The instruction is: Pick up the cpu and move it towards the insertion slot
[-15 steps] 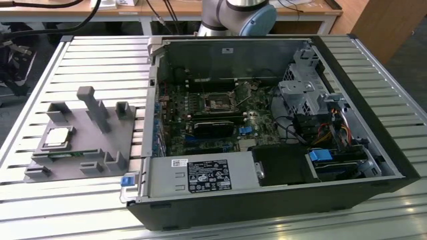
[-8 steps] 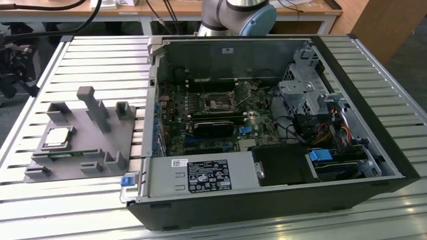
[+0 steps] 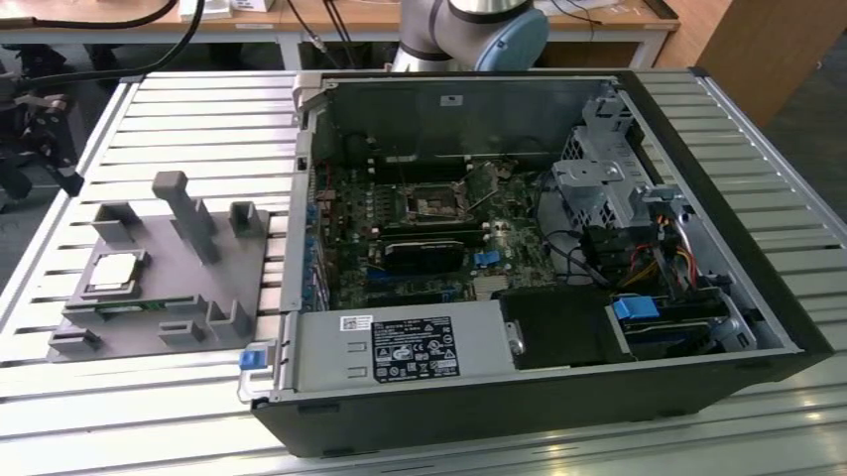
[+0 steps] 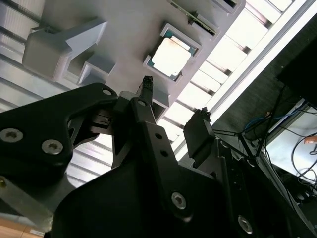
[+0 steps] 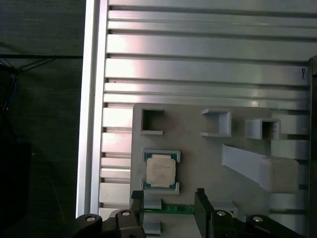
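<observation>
Hung with jaws released and empty, gripper (image 4: 175,96) poised over the grey plastic fixture (image 4: 124,29), both fingertips (image 4: 147,85) clear of everything. Found the cpu (image 4: 171,57) lying flat, silvery top up, in its square framed pocket on that fixture, near the gripper but untouched in both wrist views. Spotted a thin green memory strip (image 5: 168,209) just beside the pocket, on the side nearer the fingertips. In the exterior view, placed the fixture on the slatted metal surface (image 3: 198,109) at 9 o'clock of the open computer case (image 3: 556,407), just beside its wall, with the cpu toward the fixture's 9 o'clock edge. Noted the motherboard socket (image 3: 433,203) inside the case, well apart from the cpu, toward its 3 o'clock. Caught the arm's base (image 3: 477,25) at 12 o'clock, behind the case.
</observation>
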`<state>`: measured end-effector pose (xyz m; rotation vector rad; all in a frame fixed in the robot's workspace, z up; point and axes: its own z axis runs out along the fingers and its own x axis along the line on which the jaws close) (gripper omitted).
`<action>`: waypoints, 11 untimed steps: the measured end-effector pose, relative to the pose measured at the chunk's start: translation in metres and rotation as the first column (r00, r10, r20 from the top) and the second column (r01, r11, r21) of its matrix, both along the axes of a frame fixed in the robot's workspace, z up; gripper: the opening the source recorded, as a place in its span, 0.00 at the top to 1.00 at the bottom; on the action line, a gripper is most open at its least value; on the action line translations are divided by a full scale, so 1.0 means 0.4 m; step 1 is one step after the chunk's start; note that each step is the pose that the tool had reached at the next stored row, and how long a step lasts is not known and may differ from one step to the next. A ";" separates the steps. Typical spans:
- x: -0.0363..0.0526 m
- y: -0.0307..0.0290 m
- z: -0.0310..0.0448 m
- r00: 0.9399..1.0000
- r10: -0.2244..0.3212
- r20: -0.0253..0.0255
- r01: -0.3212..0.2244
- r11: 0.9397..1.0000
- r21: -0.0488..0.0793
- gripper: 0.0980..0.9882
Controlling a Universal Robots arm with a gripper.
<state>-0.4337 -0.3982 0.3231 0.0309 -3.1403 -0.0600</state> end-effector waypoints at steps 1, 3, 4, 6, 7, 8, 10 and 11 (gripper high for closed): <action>0.000 0.000 -0.002 1.000 0.000 0.000 0.000 1.000 0.000 0.52; -0.001 -0.001 -0.006 1.000 0.000 0.000 0.000 1.000 0.000 0.52; -0.001 -0.002 -0.008 1.000 0.000 0.000 0.000 1.000 0.000 0.52; -0.001 -0.002 -0.012 1.000 0.000 0.000 0.000 1.000 0.000 0.50; -0.002 -0.003 -0.014 1.000 0.000 0.000 0.000 1.000 0.000 0.43; -0.002 -0.003 -0.016 1.000 0.000 0.000 0.000 1.000 0.000 0.43; -0.003 -0.004 -0.019 1.000 0.000 0.000 0.000 1.000 0.000 0.43; -0.003 -0.004 -0.021 1.000 0.000 0.000 0.000 1.000 0.000 0.43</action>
